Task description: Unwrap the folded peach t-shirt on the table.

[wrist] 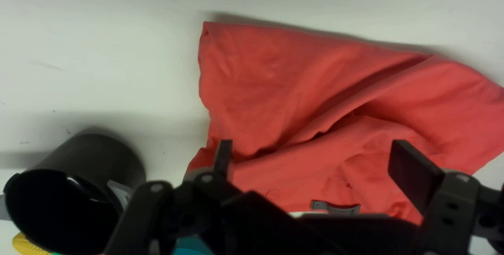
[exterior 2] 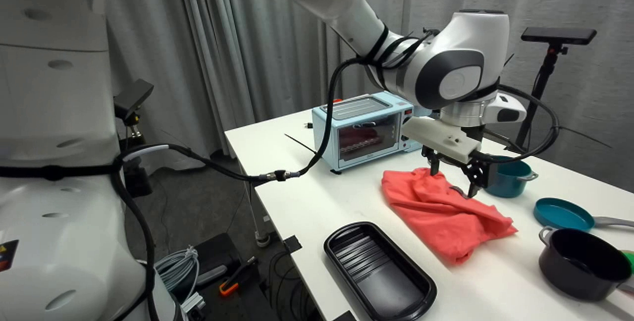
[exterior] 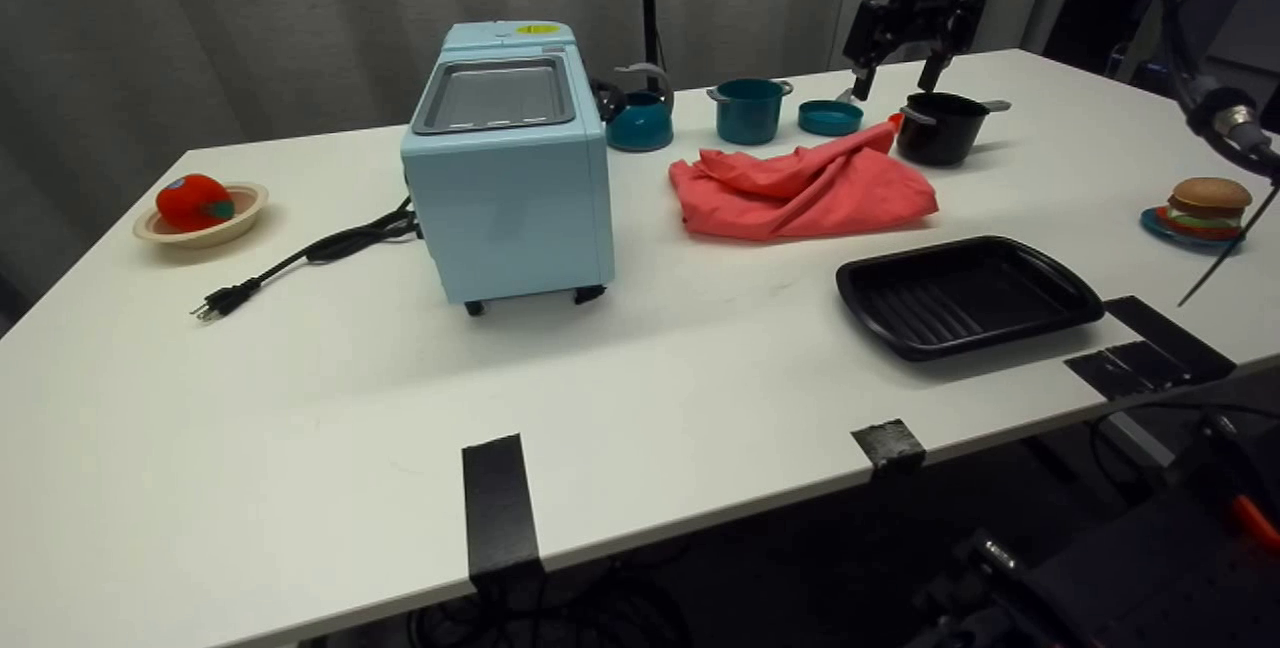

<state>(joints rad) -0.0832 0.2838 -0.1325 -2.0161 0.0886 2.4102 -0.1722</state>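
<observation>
I see the tool [exterior 2: 453,182] released above the peach t-shirt [exterior 2: 441,218], rumpled on the bench [exterior 2: 317,204], left of the black pot [exterior: 938,136].

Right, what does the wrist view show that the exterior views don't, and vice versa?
Wrist view only: a yellow ribbed item cut off at the bottom edge, identity unclear; also markings I can't read on a gray label.

Exterior views only: the light-blue toaster oven and black baking pan in both, plus a burger in an exterior view.

Shared: the rumpled peach t-shirt, black pot, white table and spread fingers.
</observation>
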